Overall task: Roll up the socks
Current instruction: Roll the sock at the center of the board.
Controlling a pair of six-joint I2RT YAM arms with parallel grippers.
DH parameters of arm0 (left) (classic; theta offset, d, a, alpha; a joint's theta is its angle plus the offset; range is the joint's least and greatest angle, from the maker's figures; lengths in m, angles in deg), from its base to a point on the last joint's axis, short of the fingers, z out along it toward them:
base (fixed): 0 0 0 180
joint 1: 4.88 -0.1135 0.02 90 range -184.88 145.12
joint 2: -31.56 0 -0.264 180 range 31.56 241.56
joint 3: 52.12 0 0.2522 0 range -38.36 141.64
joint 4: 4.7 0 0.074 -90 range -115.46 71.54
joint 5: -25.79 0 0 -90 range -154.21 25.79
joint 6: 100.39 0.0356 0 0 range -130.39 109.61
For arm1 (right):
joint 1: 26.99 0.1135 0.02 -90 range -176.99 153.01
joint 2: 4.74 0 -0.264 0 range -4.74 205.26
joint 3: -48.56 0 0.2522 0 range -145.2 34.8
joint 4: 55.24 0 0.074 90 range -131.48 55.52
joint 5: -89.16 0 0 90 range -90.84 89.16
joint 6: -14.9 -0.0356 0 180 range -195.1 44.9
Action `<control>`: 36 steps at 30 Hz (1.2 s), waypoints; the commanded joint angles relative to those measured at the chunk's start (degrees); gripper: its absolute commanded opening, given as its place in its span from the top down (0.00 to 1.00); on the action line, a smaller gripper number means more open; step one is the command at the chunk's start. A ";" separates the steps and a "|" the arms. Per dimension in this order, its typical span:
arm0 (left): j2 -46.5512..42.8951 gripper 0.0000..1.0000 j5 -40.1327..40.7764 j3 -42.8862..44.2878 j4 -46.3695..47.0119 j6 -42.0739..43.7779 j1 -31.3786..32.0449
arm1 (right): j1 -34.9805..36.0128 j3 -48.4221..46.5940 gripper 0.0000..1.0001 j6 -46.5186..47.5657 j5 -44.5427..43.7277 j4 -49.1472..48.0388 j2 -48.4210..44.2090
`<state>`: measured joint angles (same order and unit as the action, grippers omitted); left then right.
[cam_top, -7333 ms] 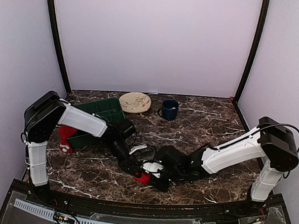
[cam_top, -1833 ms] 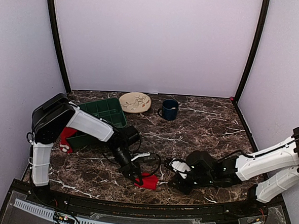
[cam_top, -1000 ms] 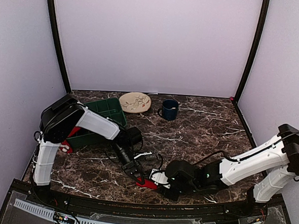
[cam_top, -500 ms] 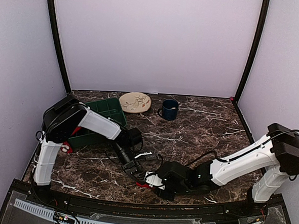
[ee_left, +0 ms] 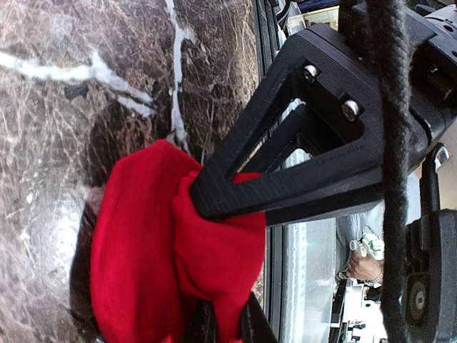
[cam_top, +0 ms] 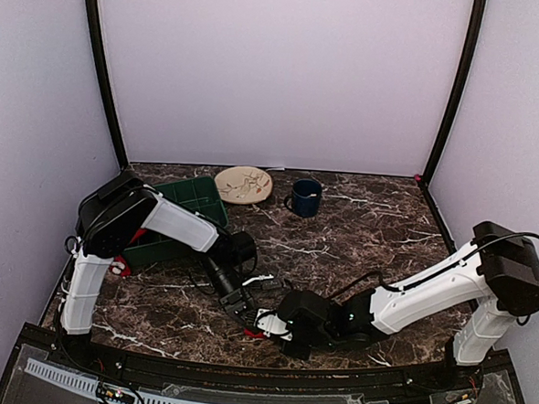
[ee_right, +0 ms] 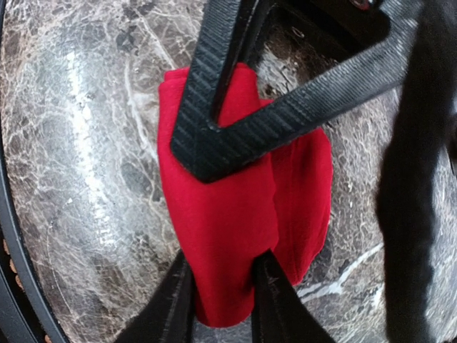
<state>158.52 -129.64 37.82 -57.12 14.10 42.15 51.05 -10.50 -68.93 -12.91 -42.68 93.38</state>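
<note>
- The marble table (cam_top: 359,235) carries everything. My two arms meet low over its near edge, a little left of centre.
- The green bin (cam_top: 189,197) sits at the rear left. A scrap of red by its near side (cam_top: 136,238) may be the second sock, but my left arm hides most of it.
- The red sock (ee_right: 228,229) I'm working lies bunched on the marble between the two pincers, doubled into thick soft folds.
- The left gripper (ee_left: 225,325) is pressed together on a ridge of that fabric.
- The right gripper (ee_right: 221,304) straddles the neighbouring fold, fingers touching cloth on both sides. I read that as a pinch, not yet a hard one.
- Handling, as I judge it: light, limp and compressible, nothing to break, but it will sag and unroll if released. I'd hold the full thickness of a fold near its end, not one loose layer.
</note>
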 commanded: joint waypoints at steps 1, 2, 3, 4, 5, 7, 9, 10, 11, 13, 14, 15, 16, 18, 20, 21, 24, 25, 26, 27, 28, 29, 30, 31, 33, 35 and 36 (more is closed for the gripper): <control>1.46 1.00 -0.37 0.75 -1.48 1.44 -0.05 | -0.92 -1.21 0.79 0.24 1.42 -0.29 1.80; 1.52 1.00 -0.36 0.85 -1.63 1.34 -0.09 | -1.15 -1.24 0.81 0.18 2.01 -0.15 1.88; 1.54 1.00 -0.28 0.88 -1.54 1.02 -0.09 | -1.48 -1.28 0.84 0.09 2.49 0.07 1.97; 1.69 0.98 0.04 0.97 -1.37 0.31 -0.12 | -1.78 -1.35 0.86 -0.05 2.97 0.37 2.02; 1.91 0.96 0.38 1.09 -1.15 -0.68 -0.15 | -1.96 -1.39 0.88 -0.17 3.36 0.62 2.03; 2.14 0.91 0.64 1.38 -1.43 -1.07 -0.18 | -2.53 -1.29 0.90 -0.59 4.51 1.03 1.79; 2.08 0.86 1.48 1.46 -1.30 -1.78 -0.18 | -2.97 -1.12 0.91 -1.10 5.30 1.29 1.56; 2.01 0.85 2.12 1.63 -1.19 -2.37 -0.18 | -3.12 -1.08 0.92 -1.34 5.66 1.57 1.46; 2.06 0.84 2.48 1.71 -1.13 -2.69 -0.32 | -3.26 -1.00 0.92 -1.60 6.12 1.81 1.38; 1.99 0.81 2.48 1.89 -1.01 -3.01 -0.64 | -3.68 -0.71 0.93 -2.26 6.94 2.04 1.22; 1.85 0.80 2.34 1.93 -0.75 -3.41 -0.80 | -3.77 -0.48 0.93 -2.61 7.39 2.07 1.19; 1.74 0.80 2.34 1.92 -0.67 -3.56 -0.92 | -3.97 -0.27 0.93 -2.96 7.74 2.05 1.07; 1.53 0.79 2.32 1.84 -0.65 -3.71 -1.01 | -4.09 -0.07 0.93 -3.27 8.06 1.94 0.91; 1.30 0.79 2.23 1.58 -0.11 -4.08 -1.35 | -4.44 0.28 0.93 -3.93 8.69 1.89 0.89; 0.84 0.77 2.27 1.11 0.60 -4.62 -1.61 | -4.73 0.62 0.94 -4.42 9.43 1.94 0.76; 0.64 0.77 2.47 0.85 1.09 -4.91 -1.74 | -4.83 0.77 0.94 -4.59 9.70 1.97 0.75; -0.48 0.74 2.34 0.12 2.68 -6.12 -2.07 | -5.18 0.95 0.94 -5.16 10.48 2.02 0.77; -1.01 0.72 2.28 -0.08 3.21 -6.52 -2.15 | -5.38 1.00 0.94 -5.32 10.77 2.00 0.75; -1.60 0.65 2.19 -0.19 3.81 -6.99 -2.21 | -5.48 1.10 0.94 -5.53 11.02 2.02 0.72; -1.82 0.37 2.22 -0.35 4.09 -7.22 -2.40 | -5.62 1.22 0.94 -5.70 11.24 1.94 0.59; -2.20 0.23 2.23 -0.40 4.40 -7.50 -2.52 | -5.75 1.25 0.94 -5.83 11.37 1.90 0.59; -2.43 0.18 2.17 -0.58 4.68 -7.76 -2.69 | -5.83 1.27 0.94 -5.94 11.64 1.92 0.58; -2.68 0.17 1.94 -0.76 4.97 -7.82 -2.79 | -5.97 1.34 0.94 -5.99 11.82 1.90 0.57; -2.88 0.17 1.87 -1.01 5.40 -7.86 -2.88 | -6.03 1.34 0.94 -6.07 11.96 1.85 0.50; -3.28 0.19 1.90 -1.47 6.44 -8.32 -3.05 | -6.15 1.34 0.94 -6.24 12.09 1.97 0.38; -3.29 0.20 2.06 -1.98 7.38 -9.06 -3.44 | -6.29 1.44 0.94 -6.38 12.31 1.96 0.19; -3.43 0.21 2.22 -2.23 7.63 -9.25 -3.58 | -6.42 1.59 0.94 -6.57 12.48 1.98 0.03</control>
<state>156.16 -132.30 37.58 -53.27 5.71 39.63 45.28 -10.80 -74.18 -2.10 -43.20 93.27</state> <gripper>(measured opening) 0.800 0.085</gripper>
